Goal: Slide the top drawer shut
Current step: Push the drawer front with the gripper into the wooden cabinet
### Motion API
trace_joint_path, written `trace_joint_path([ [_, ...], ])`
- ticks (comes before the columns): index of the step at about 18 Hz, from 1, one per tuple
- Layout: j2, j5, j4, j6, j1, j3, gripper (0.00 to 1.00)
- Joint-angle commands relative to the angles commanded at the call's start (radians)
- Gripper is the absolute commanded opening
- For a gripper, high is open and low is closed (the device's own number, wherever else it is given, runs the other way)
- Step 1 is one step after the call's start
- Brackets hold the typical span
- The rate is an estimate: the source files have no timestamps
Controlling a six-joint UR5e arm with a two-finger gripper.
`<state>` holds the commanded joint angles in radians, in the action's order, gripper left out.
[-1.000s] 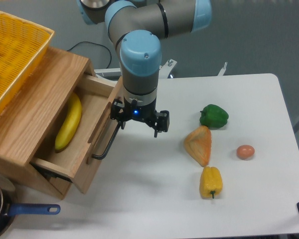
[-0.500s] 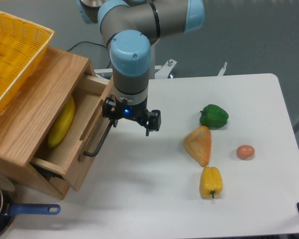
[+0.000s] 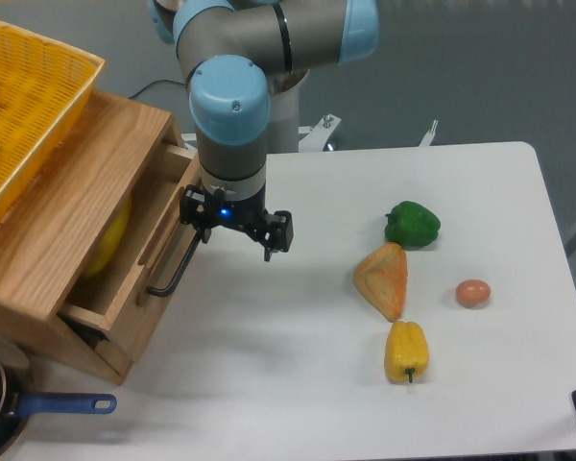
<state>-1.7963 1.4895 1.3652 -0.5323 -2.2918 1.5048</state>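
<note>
Fixed camera: the top drawer (image 3: 139,274) sits at the left edge of the table (image 3: 298,384), partly open, with a narrow gap showing a banana (image 3: 110,240) inside. The black handle (image 3: 178,269) juts from the drawer front. The claw (image 3: 236,233) hangs just right of the front, fingers spread wide and holding nothing; its left finger sits at the upper end of the handle, contact not resolvable.

Step in hand, judged: the closing push, mid-travel. The drawer is not yet flush with its cabinet (image 3: 72,192).

Next move calls for a steady push left along the slide direction, kept square to the front so that the box does not jam.

Elsewhere on the table: green pepper (image 3: 412,223), yellow pepper (image 3: 406,351), orange wedge (image 3: 384,279), egg (image 3: 472,293). Yellow basket (image 3: 29,115) sits on top of the cabinet.
</note>
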Motion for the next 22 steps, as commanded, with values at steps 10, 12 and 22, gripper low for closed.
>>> trace_joint_path([
  [10,0.006,0.002,0.006,0.029,0.041,0.002,1.0],
  [12,0.006,0.003,0.014,0.031,0.045,0.002,1.0],
  [22,0.008,0.005,0.015,0.043,0.072,0.006,1.0],
])
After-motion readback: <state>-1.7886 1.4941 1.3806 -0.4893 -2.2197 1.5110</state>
